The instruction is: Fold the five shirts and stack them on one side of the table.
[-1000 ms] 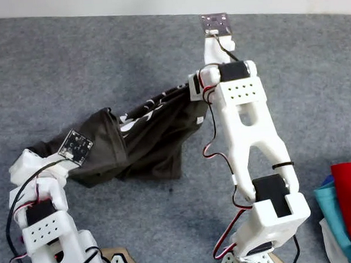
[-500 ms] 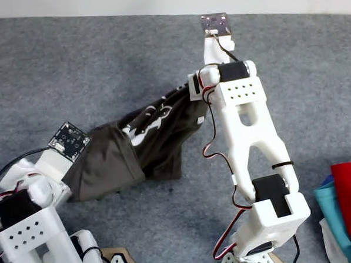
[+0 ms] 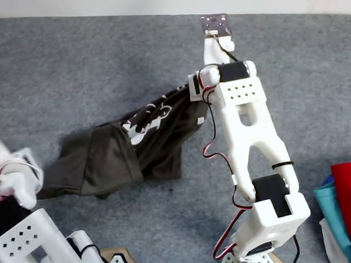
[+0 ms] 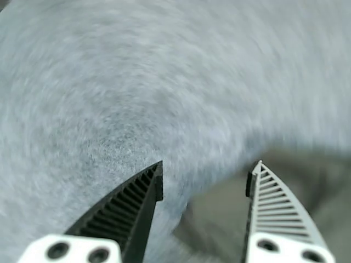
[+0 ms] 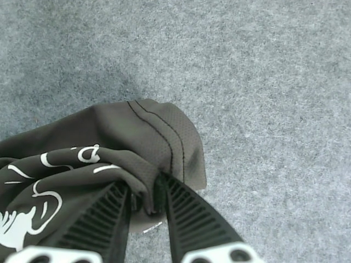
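While the dark shirt (image 3: 146,139) is pinched at its hem in the closed right claw (image 5: 145,192), the left claw (image 4: 208,167) is spread wide, empty, fabric just past its tips. Flattening judged underway; free end to be grasped next.

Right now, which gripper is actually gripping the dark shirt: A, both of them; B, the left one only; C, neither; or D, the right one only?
D: the right gripper is pinched shut on a fold of the dark shirt, while the left gripper is open above the grey table with nothing between its fingers.
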Available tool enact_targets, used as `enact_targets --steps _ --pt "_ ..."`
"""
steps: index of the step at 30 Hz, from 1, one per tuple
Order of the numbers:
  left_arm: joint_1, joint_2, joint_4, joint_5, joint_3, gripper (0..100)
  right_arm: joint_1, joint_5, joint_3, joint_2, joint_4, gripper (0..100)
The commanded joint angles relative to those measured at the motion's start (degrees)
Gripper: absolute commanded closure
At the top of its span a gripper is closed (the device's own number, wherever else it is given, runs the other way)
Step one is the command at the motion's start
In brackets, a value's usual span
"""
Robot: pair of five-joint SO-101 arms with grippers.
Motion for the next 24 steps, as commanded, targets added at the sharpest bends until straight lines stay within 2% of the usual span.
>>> enact_targets --steps 1,5,8,14,17,20,24 --pt "-2.8 -0.8 -5.0 6.8 1.2 74 -0.6 -0.3 -0.4 -0.5 -0.9 99.2" --pt "-2.4 -0.6 -4.7 6.8 1.5 74 -0.6 -0.2 -0.4 -0.5 -0.9 99.2" --pt "-0.9 -0.7 1.2 6.2 1.2 74 -0.7 -0.2 -0.4 -0.5 -0.7 99.2" --pt "8.1 -0.8 16.5 -5.5 1.5 74 -0.8 -0.1 -0.3 -0.4 0.0 99.2" --pt "11.7 -0.7 21.1 -8.3 1.8 74 -0.8 -0.1 -0.3 -0.4 0.0 99.2" --pt "12.8 -0.4 20.4 -8.4 4.7 74 -0.8 -0.1 -0.3 -0.4 0.9 99.2" --pt "12.9 -0.4 14.2 -8.4 9.9 74 -0.8 -0.1 -0.1 -0.4 2.1 99.2"
